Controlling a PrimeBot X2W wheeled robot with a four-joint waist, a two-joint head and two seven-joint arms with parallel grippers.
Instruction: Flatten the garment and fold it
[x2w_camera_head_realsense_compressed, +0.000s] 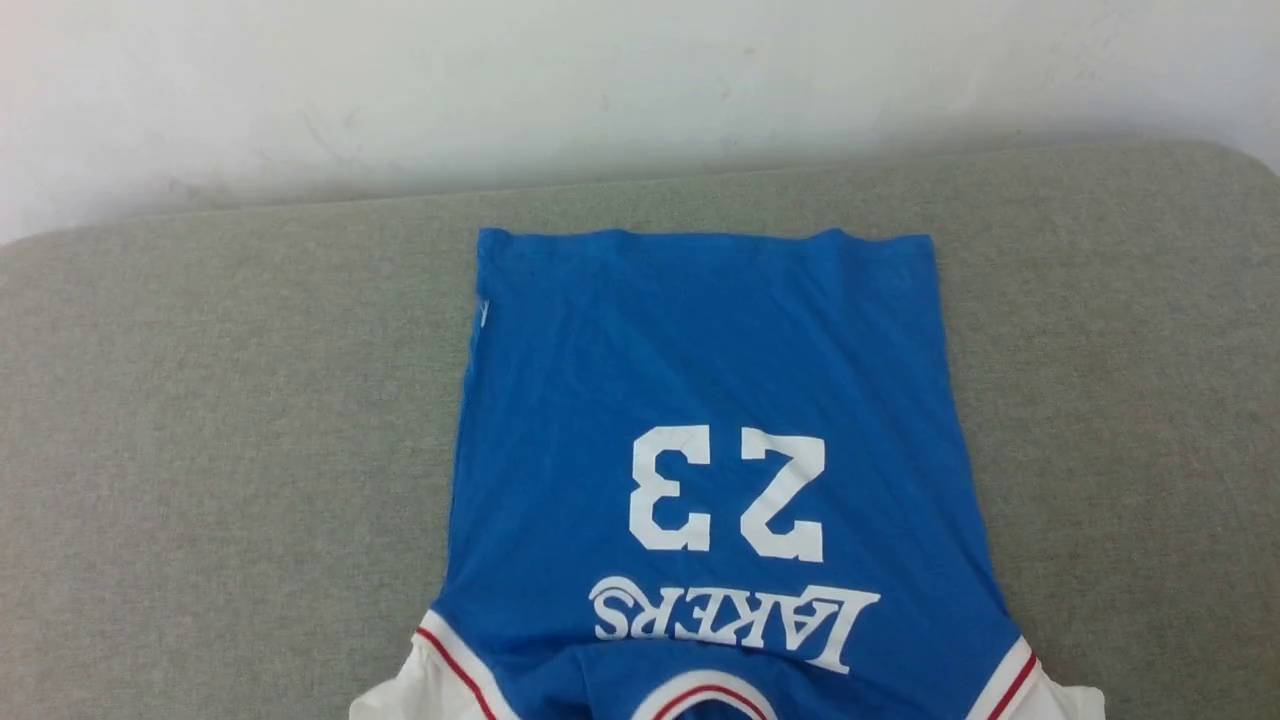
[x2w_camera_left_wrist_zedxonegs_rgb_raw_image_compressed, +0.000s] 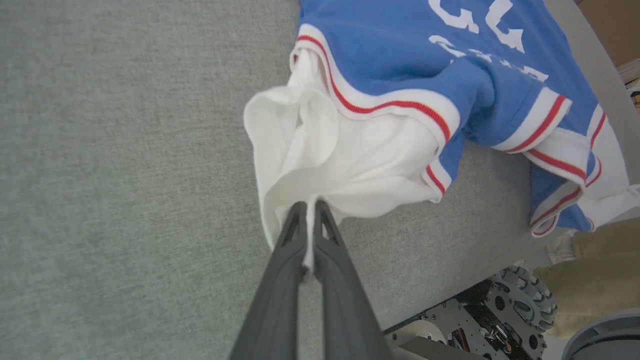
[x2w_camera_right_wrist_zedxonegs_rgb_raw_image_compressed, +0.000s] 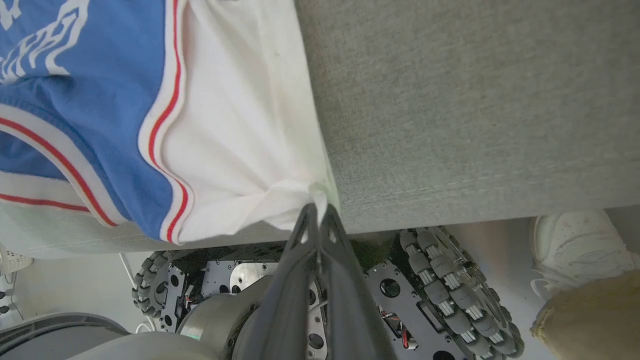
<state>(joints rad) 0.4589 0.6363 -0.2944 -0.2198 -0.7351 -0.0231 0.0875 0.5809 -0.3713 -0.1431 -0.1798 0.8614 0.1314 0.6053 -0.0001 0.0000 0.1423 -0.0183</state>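
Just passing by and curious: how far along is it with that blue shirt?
Done: the shirt lies fairly flat on the cushion. In hand: the left fingers pinch the left sleeve, the right fingers the right sleeve, both bunched. Left: smoothing the sleeves, then all the folding; no fold shows.

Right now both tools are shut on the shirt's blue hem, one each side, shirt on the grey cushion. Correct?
Not the hem: it lies free at the far end in the head view. The left tool is shut on one white sleeve of the shirt, the right tool on the other; the wrist views show it. Rest holds.
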